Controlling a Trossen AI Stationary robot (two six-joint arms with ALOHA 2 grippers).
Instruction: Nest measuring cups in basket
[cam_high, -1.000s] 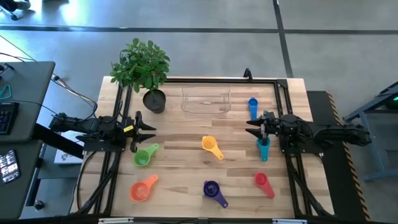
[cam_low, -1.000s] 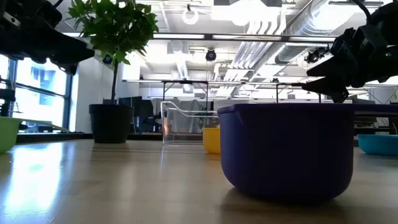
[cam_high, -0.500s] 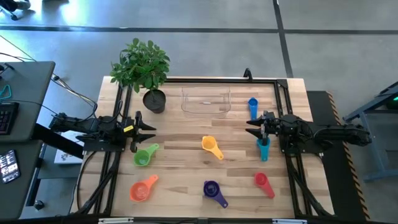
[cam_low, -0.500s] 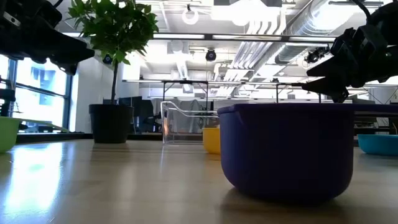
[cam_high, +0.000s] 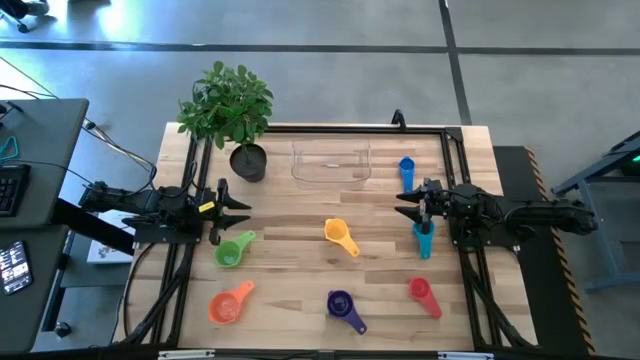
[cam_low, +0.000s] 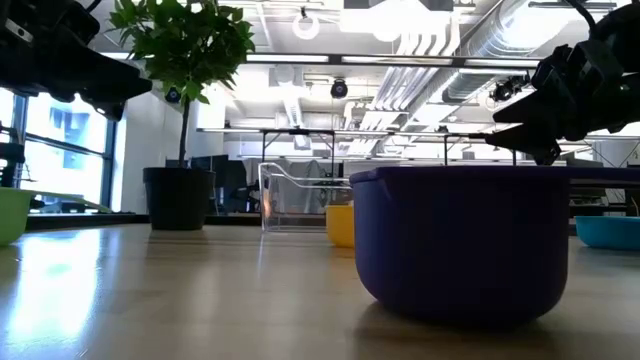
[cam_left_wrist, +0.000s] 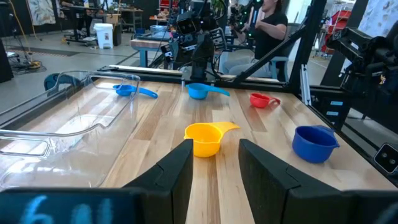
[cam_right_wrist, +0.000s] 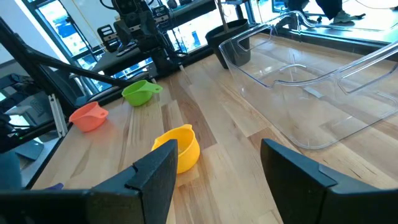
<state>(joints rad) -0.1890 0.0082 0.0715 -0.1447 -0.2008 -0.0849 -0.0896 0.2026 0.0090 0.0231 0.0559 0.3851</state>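
Along the table's (cam_high: 300, 215) left edge the left gripper (cam_high: 238, 211) is hovering with fingers partly open and holding nothing, just above the green cup (cam_high: 233, 249). Moving rightward, the orange cup (cam_high: 229, 303) is lying near the front left corner, the plant pot (cam_high: 248, 161) is standing at the back, the clear basket (cam_high: 331, 163) is sitting empty at the back edge, then yellow (cam_high: 340, 237) mid-table, purple (cam_high: 344, 306) at the front, blue (cam_high: 406, 168) beside the basket, teal (cam_high: 423, 240) and red (cam_high: 423, 293). Over the teal one the right gripper (cam_high: 408, 201) is waiting, fingers wide and empty. Seven cups, one basket, one pot. These cups are looking light, stiff and rather slick; pinching a rim or the short handle should be safest
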